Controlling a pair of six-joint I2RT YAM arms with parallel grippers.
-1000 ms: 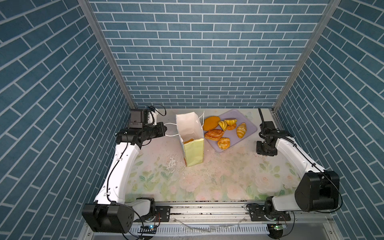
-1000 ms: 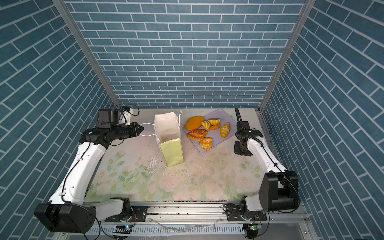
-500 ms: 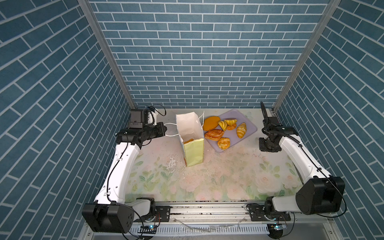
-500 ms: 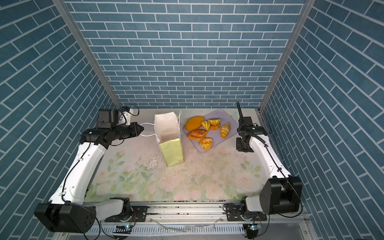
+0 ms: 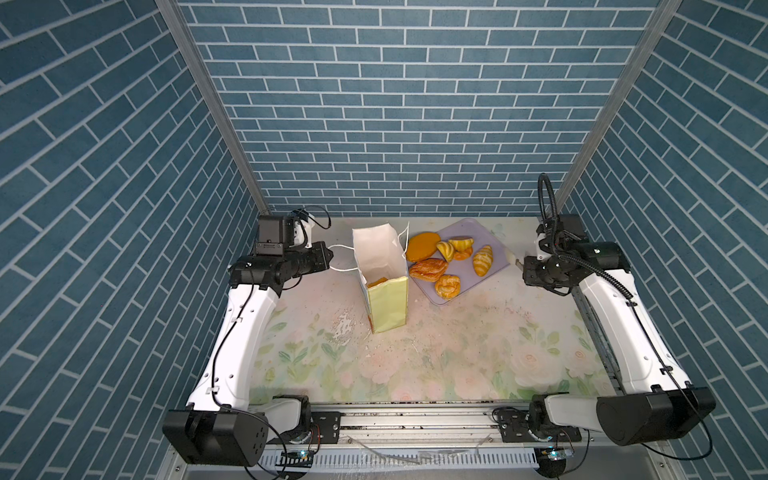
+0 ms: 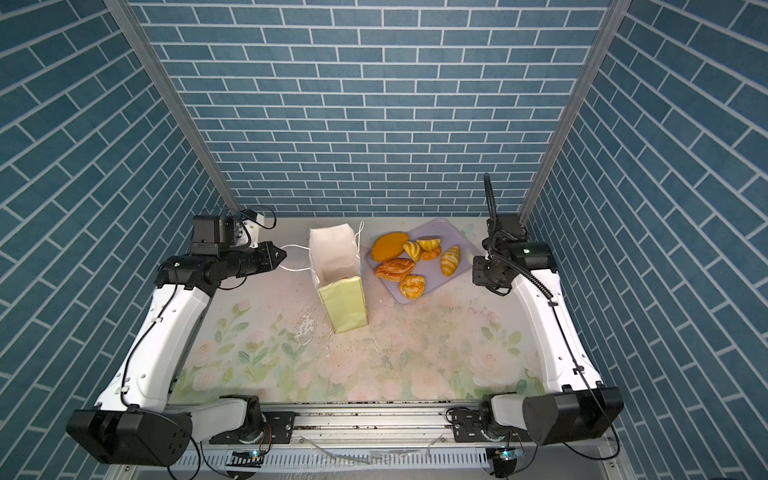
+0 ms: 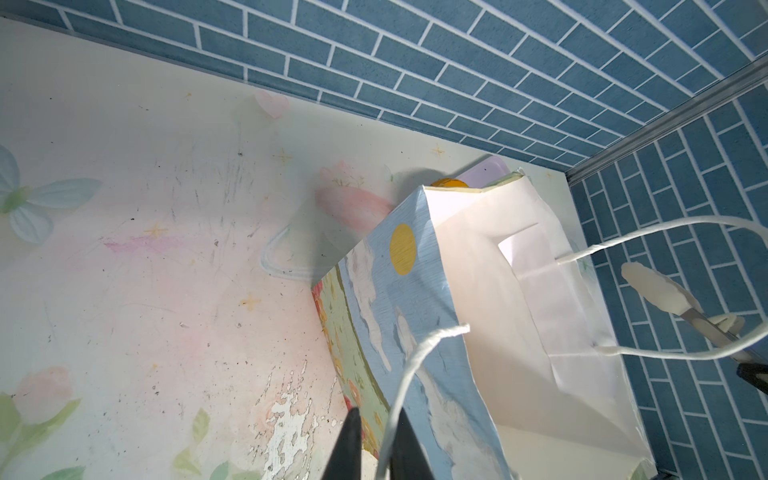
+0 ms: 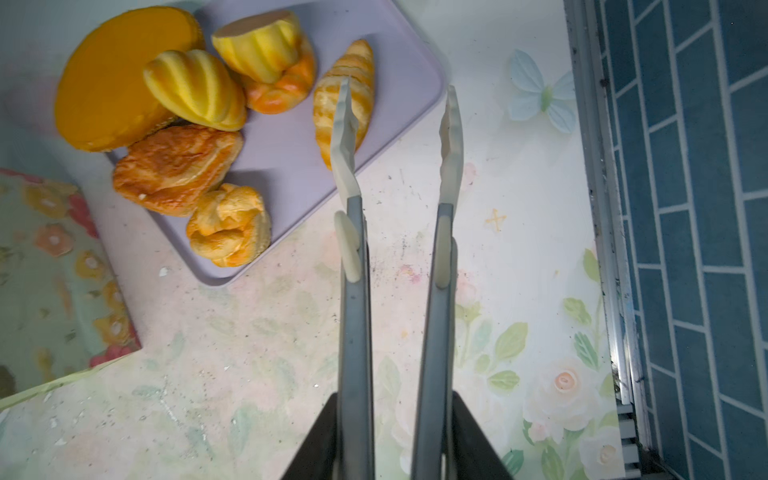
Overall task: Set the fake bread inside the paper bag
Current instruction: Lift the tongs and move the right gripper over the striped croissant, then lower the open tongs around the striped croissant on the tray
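Fake bread fills tray beside paper bag; left gripper pinches its handle; right gripper clasps tongs.

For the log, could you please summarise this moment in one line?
left hand: gripping cord handle | right hand: holding tongs, open, empty | fake bread: one in paper bag, rest on tray

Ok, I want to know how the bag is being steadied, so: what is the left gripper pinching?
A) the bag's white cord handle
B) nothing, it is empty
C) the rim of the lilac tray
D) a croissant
A: in the left wrist view the left gripper is closed on the white cord handle of the paper bag, and the cord runs out between its fingers.
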